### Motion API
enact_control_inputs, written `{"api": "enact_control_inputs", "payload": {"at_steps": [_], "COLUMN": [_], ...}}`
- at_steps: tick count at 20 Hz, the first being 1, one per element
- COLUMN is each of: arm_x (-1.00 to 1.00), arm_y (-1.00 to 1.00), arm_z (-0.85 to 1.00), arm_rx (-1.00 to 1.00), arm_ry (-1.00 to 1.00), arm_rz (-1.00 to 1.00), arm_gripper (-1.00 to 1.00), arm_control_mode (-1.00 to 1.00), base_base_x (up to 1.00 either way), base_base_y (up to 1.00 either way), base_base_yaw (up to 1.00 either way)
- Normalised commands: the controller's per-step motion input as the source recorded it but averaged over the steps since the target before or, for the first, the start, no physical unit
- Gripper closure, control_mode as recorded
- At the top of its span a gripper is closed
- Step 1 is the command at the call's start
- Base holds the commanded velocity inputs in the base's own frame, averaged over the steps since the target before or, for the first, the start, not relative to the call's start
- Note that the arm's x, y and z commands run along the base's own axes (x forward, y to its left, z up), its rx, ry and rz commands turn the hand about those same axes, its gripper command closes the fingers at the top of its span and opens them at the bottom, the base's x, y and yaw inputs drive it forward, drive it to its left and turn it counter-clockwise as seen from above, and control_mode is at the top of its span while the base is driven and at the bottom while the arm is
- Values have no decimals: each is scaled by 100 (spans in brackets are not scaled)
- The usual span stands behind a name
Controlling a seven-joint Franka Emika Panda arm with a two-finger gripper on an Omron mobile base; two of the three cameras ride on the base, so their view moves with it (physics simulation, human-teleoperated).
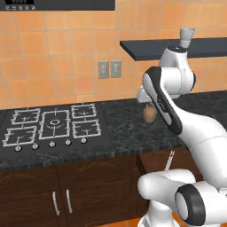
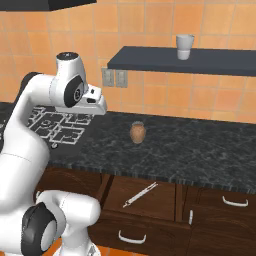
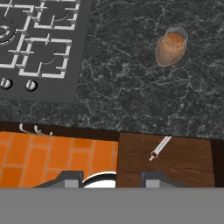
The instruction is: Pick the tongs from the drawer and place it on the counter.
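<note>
The tongs [image 3: 160,148] lie slanted on the reddish-brown floor of the pulled-out drawer [image 3: 188,164], near its back. They are a thin silvery stick, also seen as the tongs [image 2: 140,194] and the tongs [image 1: 170,160]. The drawer [image 2: 150,202] hangs open below the black speckled counter [image 2: 190,150], its silver handle at the front. My gripper [image 3: 113,180] hangs high above the counter's front edge, looking down. Its fingers [image 3: 72,179] stand wide apart with nothing between them, well clear of the tongs.
A small clear glass jar with brown contents stands on the counter behind the drawer. The stove [image 1: 53,124] fills the counter's left part. A grey cup [image 2: 184,46] sits on the wall shelf [image 2: 200,60]. Cabinet doors with silver handles [image 1: 61,201] flank the drawer.
</note>
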Motion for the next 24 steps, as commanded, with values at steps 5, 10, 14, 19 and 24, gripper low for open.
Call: {"api": "enact_control_inputs", "payload": {"at_steps": [5,10,14,19,24], "arm_x": [-57,-98,-74,-13,-5], "arm_y": [-13,-18,-4,0,0], "arm_z": [-4,-22,-27,-4,-6], "arm_rx": [0,0,0,0,0], "arm_ry": [0,-1,-17,-25,-4], "arm_rz": [-3,-6,-8,-5,-1], "arm_gripper": [-100,-100,-100,-100,-100], "arm_control_mode": [-100,-100,-100,-100,100], "base_base_x": [0,0,0,0,-22], "base_base_y": [0,0,0,0,4], "base_base_yaw": [0,0,0,0,-6]}}
